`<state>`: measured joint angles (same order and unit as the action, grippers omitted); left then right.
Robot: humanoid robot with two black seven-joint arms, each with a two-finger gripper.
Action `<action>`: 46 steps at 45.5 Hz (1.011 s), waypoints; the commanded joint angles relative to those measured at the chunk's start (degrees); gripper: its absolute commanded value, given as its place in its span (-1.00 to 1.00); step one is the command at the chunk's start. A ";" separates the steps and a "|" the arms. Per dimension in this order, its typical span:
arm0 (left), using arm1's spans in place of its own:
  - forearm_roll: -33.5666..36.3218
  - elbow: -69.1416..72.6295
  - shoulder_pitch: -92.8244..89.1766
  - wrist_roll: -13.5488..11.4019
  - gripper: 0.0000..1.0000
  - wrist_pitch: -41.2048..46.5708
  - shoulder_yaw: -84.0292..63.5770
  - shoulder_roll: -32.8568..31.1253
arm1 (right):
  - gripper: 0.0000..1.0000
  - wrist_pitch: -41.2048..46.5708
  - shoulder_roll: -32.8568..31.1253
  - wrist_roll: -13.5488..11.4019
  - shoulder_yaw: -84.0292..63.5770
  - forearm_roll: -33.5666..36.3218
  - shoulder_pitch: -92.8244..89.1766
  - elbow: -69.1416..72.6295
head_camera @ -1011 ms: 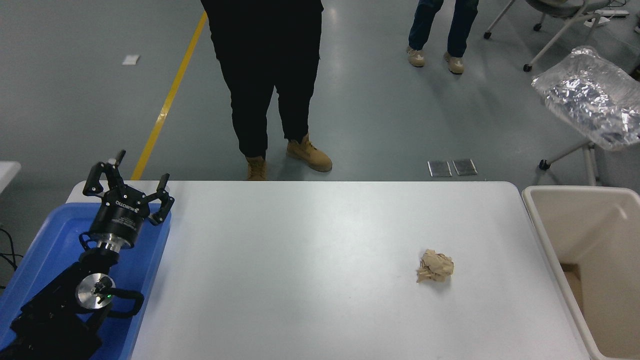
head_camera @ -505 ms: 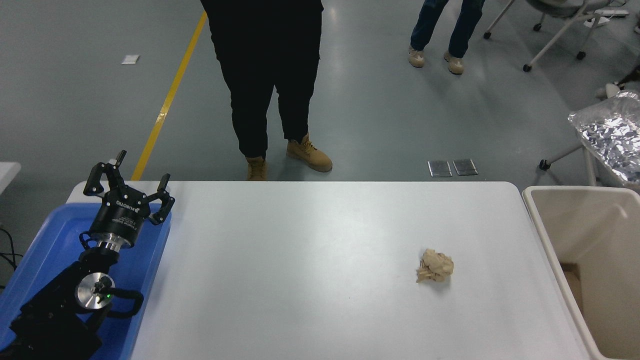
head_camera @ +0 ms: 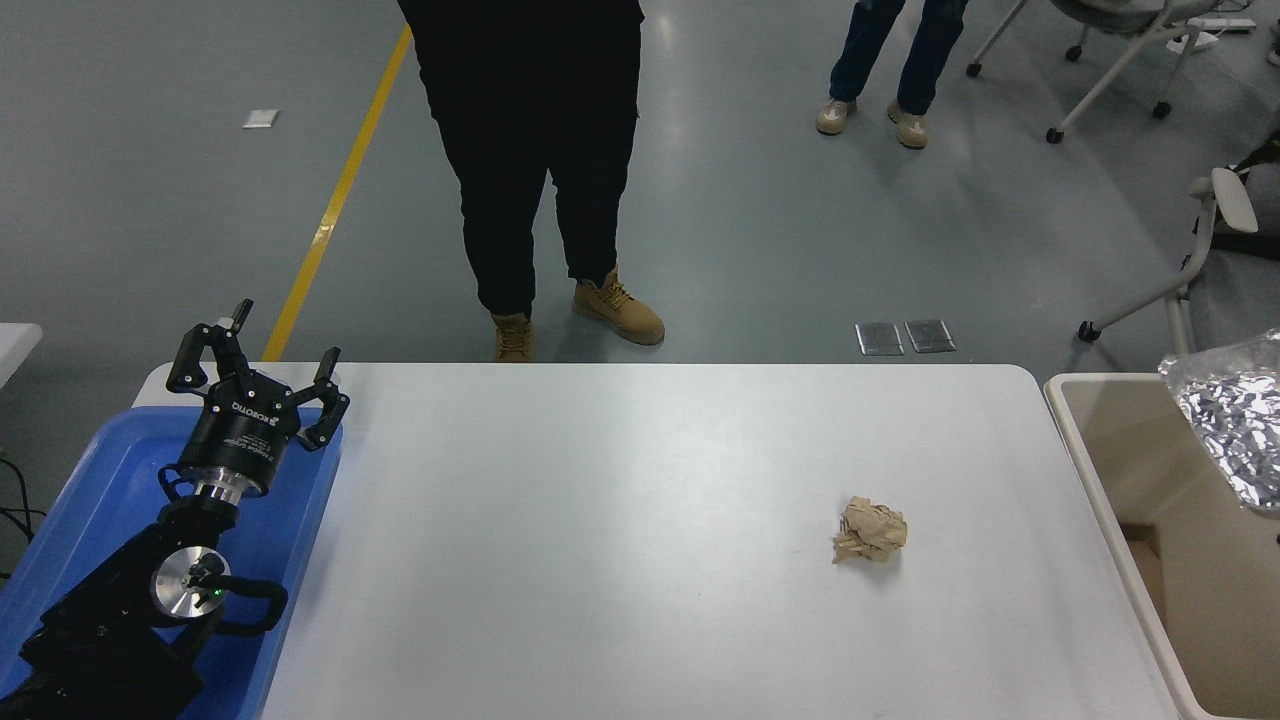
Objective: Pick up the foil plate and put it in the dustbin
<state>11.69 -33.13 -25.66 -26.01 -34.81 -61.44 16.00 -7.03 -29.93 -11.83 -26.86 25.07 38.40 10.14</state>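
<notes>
The shiny crinkled foil plate [head_camera: 1232,420] shows at the right edge, over the open beige dustbin [head_camera: 1100,470], partly cut off by the picture's edge. What holds it is out of view. The right arm and its gripper do not show. My left gripper [head_camera: 258,360] is open and empty, parked over the blue tray at the lower left.
A crumpled tan paper ball [head_camera: 870,532] lies on the white table [head_camera: 600,540] right of centre. A blue tray [head_camera: 90,500] sits at the left edge. A person in black trousers [head_camera: 535,170] stands at the far side. Chairs stand at the back right.
The foil plate has moved down and to the right, from above the floor by the chair to over the dustbin's opening. The left arm has not moved.
</notes>
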 commanded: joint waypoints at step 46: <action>0.00 -0.01 0.00 -0.01 0.97 0.01 0.00 -0.01 | 1.00 -1.24 -0.84 0.23 -5.21 -1.25 15.37 4.97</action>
<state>11.69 -33.14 -25.66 -26.02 -34.81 -61.44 15.99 -9.68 -29.09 -11.67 -25.94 24.01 41.03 11.43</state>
